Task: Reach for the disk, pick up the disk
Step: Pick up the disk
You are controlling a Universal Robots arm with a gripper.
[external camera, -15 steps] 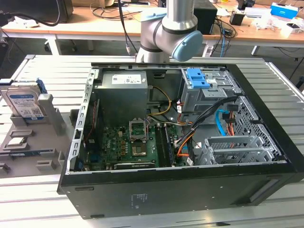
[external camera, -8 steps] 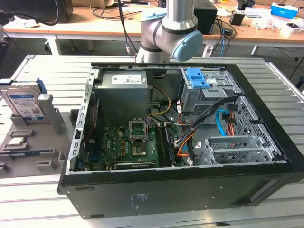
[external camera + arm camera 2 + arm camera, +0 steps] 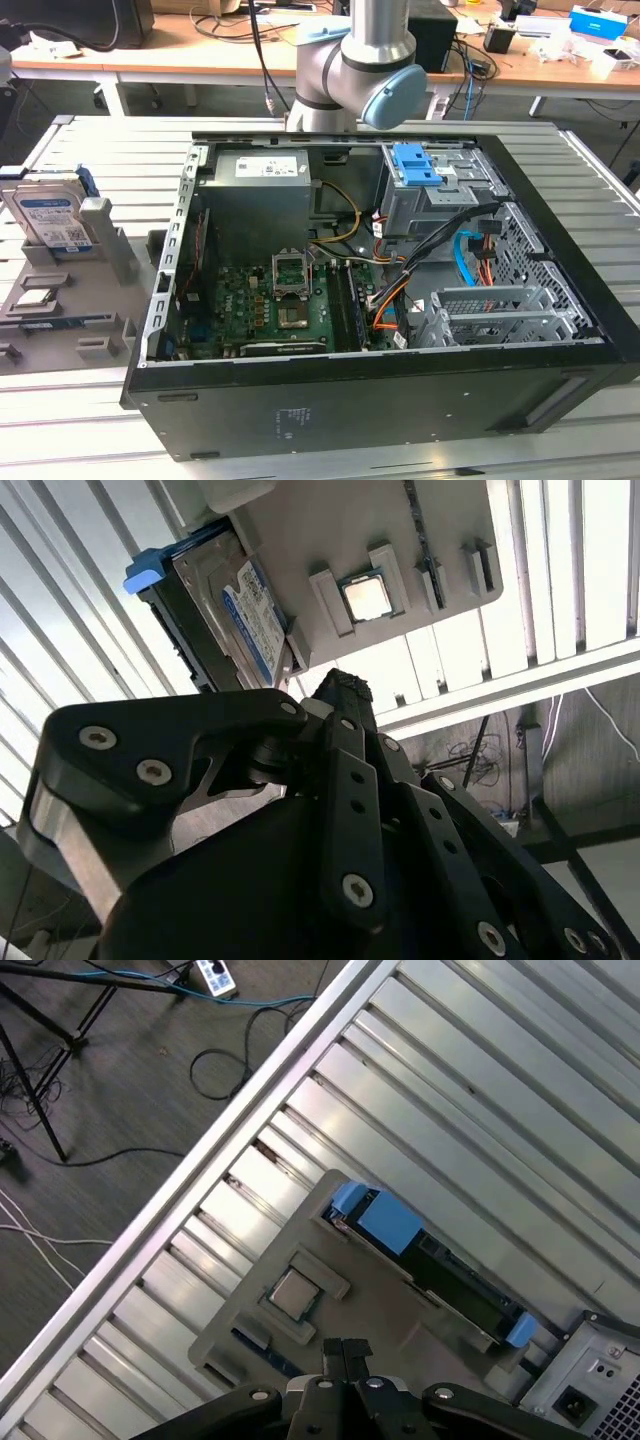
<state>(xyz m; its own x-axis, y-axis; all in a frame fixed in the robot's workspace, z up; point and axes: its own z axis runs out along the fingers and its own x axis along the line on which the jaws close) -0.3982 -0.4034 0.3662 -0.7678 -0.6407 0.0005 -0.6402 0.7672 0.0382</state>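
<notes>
- The disk (image 3: 50, 212) stands on edge in a grey holder (image 3: 110, 250) on the slatted tabletop (image 3: 110, 150), to the exterior view's left of the open computer case (image 3: 400, 400). It is silver-grey, with a blue-and-white label and blue side rails.
- The tool (image 3: 346, 1348) hovers apart from it, fingers together, holding nothing.
- Risk, in our judgement: the closed fingers could strike the disk's top edge, tip it in its slot, or clip the processor chip (image 3: 293, 1293) nearby.

The disk (image 3: 50, 215) is silver-grey with a blue-and-white label (blue rails along its sides), in a plain grey holder (image 3: 105, 240). The bench (image 3: 110, 150) is ribbed pale silver. The computer case (image 3: 400, 400) is black, its circuit board (image 3: 250, 300) green.
</notes>
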